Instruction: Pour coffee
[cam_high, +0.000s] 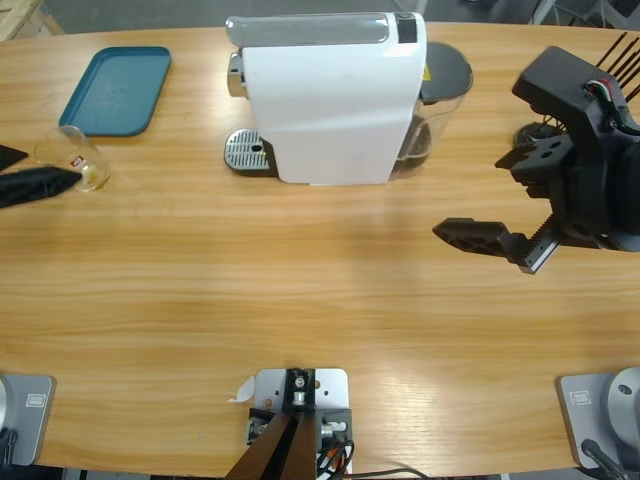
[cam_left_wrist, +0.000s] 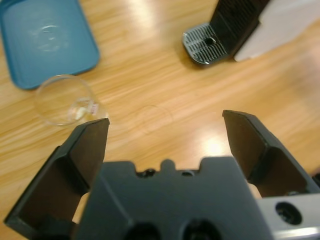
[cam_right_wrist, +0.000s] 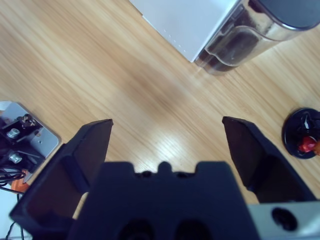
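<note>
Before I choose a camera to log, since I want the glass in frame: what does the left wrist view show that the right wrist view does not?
Only the left wrist view shows the clear glass tumbler, the blue tray, the machine's drip grate and the open left gripper. Only the right wrist view shows the water tank, a black disc and the open right gripper. Both show the white coffee machine and the wooden table.

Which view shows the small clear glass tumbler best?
The left wrist view: the small clear glass tumbler lies unobstructed beside the blue tray. In the high view the left gripper overlaps it. The right wrist view lacks it.
</note>
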